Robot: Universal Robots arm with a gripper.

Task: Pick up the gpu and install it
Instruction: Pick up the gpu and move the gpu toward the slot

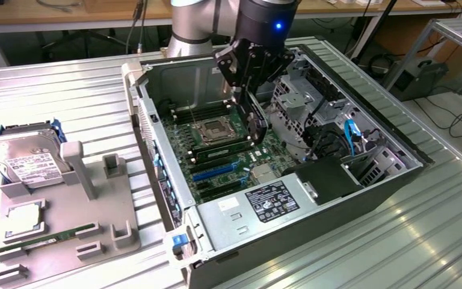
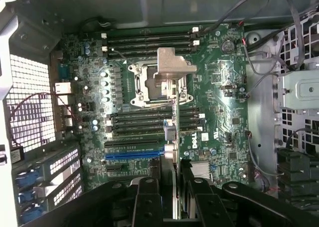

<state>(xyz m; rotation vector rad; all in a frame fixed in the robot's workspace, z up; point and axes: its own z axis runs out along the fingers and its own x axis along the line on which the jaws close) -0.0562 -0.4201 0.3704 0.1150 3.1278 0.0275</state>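
plainly, the gpu (image 1: 252,120) hangs on edge inside the open computer case (image 1: 375,198), gripped at its upper end and pointing down toward the motherboard (image 1: 251,158). in the wrist view the gpu (image 2: 174,132) shows as a thin edge running away from the camera, with its silver bracket (image 2: 172,67) at the far end, over the cpu socket (image 2: 144,85). the gripper (image 1: 249,84) has its fingers partway closed, clamped on the card's two flat faces; in the wrist view the gripper (image 2: 174,187) shows one black finger on each side of the card. whether the card's lower end touches the board cannot be told. a blue slot (image 2: 133,155) lies just beside the card's line. outside the case, on the exterior view's left, a grey holder (image 1: 70,211) on the metal table (image 1: 62,96) carries a hard drive (image 1: 26,159) and a green ram stick (image 1: 50,238).
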